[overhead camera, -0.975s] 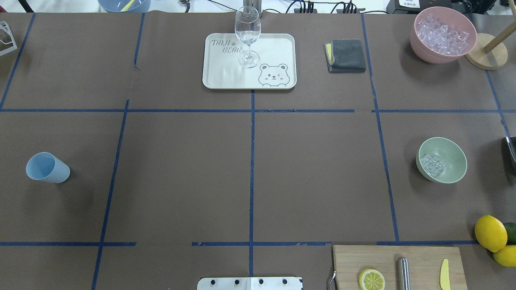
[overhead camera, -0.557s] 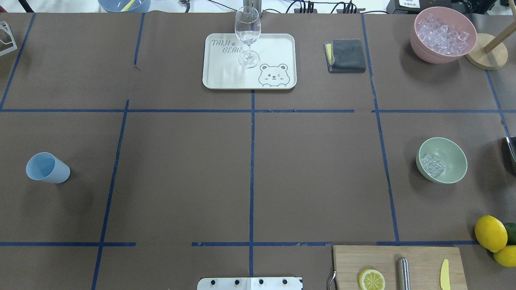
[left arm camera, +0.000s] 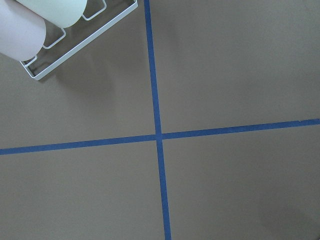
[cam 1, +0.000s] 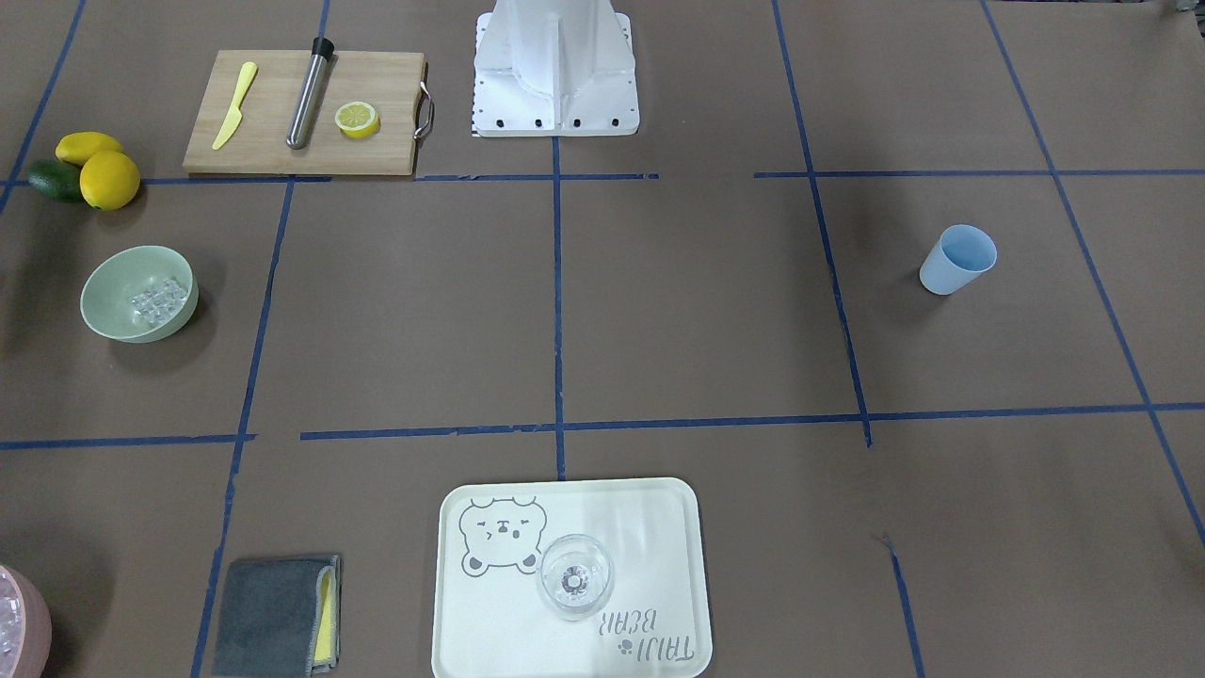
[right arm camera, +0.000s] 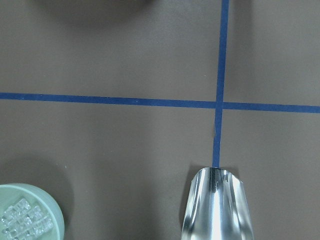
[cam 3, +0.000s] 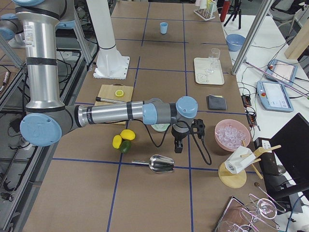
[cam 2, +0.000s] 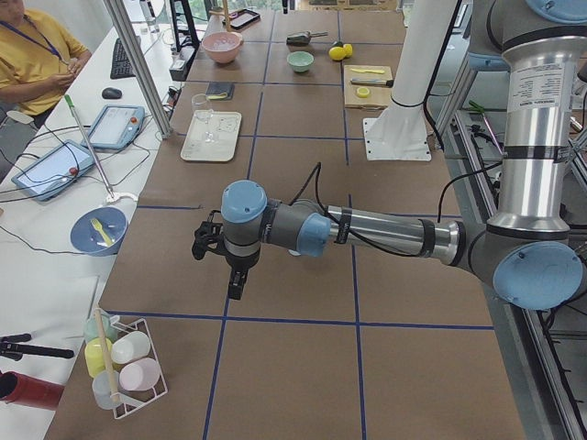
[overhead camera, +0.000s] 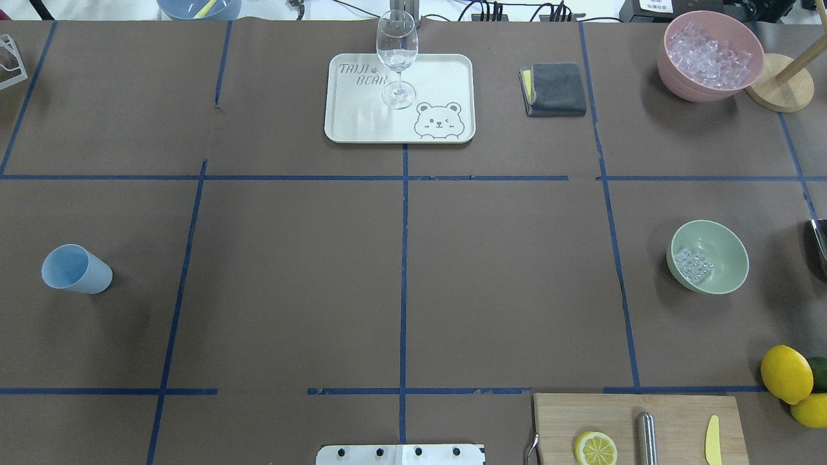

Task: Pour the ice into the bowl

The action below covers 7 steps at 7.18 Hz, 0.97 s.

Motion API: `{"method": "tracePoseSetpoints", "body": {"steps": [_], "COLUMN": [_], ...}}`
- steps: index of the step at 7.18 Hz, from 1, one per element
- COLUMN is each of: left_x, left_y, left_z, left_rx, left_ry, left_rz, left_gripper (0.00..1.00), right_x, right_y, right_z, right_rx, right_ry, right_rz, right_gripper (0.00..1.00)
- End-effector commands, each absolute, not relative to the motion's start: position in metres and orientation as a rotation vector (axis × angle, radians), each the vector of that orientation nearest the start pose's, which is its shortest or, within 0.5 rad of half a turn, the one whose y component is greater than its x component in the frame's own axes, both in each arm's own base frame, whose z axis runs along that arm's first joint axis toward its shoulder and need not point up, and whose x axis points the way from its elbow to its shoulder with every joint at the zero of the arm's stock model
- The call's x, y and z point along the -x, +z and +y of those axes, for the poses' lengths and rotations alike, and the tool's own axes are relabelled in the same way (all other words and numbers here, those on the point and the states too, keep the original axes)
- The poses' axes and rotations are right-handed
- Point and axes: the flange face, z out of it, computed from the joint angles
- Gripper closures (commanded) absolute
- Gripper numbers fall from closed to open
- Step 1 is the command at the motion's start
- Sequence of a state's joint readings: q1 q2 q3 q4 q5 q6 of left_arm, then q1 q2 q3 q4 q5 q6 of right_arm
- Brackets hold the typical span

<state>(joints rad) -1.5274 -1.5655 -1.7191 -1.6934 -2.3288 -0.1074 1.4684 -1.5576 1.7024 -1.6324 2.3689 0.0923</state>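
The sage-green bowl stands at the right of the table, also in the front-facing view and at the lower left of the right wrist view. A small heap of clear ice cubes lies inside it. My right gripper hangs over the table between the bowl and a pink bowl; it shows only in the exterior right view, and it is open. My left gripper shows only in the exterior left view, far from the bowl; it is open.
A pink bowl of ice stands far right. A metal scoop lies on the table beside the green bowl. Also here: a blue cup, a wine glass on a tray, a grey cloth, a cutting board, lemons.
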Motion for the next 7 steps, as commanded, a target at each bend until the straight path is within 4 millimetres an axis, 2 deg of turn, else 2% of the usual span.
{"method": "tracePoseSetpoints", "body": {"steps": [1, 2, 7], "left_x": [0.039, 0.039, 0.036], "left_y": [0.566, 0.56, 0.567], "left_z": [-0.515, -0.514, -0.508], "left_rx": [-0.183, -0.19, -0.176], "left_ry": [0.043, 0.046, 0.047], "left_rz": [0.788, 0.79, 0.788], "left_gripper": [0.0, 0.0, 0.0], "right_x": [-0.008, -0.008, 0.002], "right_y": [0.59, 0.587, 0.586], "right_z": [-0.503, -0.503, -0.504], "right_rx": [-0.006, -0.012, -0.009], "right_ry": [-0.049, -0.052, -0.073], "right_rz": [-0.799, -0.802, -0.801], "right_gripper": [0.0, 0.0, 0.0]}}
